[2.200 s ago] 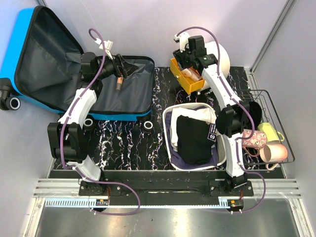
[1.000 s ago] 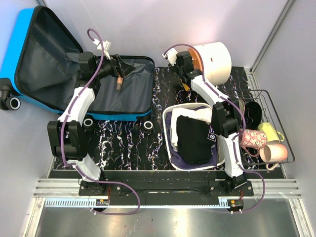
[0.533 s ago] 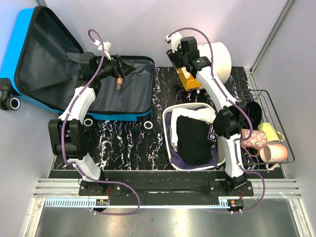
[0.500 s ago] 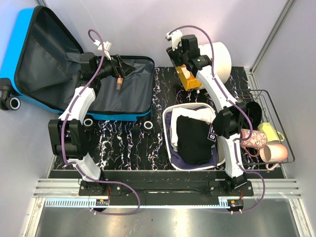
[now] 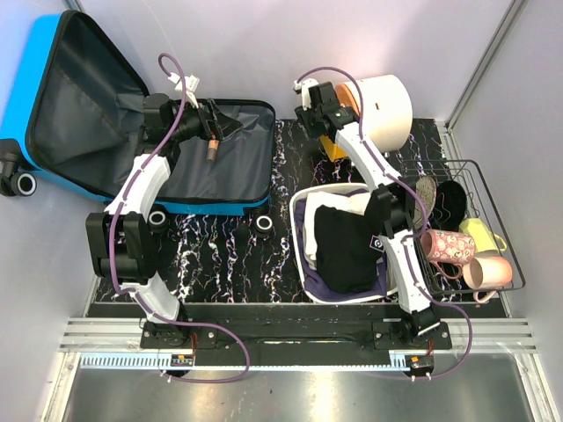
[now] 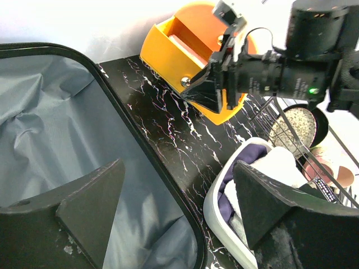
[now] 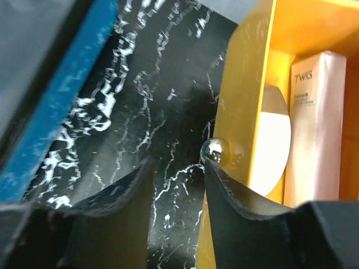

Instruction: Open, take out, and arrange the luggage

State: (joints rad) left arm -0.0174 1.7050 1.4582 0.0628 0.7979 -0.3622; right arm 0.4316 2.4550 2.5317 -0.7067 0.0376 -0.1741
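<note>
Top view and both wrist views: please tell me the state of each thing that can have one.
luggage, open, lid leaning back
left gripper, open, holding nothing
right gripper, open, fingertips by the silver knob
yellow box, open-topped, pink carton inside
white basin, filled with clothes
wire basket, holding mugs

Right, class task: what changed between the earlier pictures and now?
The right gripper swung from above the orange plastic box to its left side, jaws open before the small silver knob; nothing grasped. The left gripper, bright blue hard-shell suitcase and white rectangular basin stayed put.
</note>
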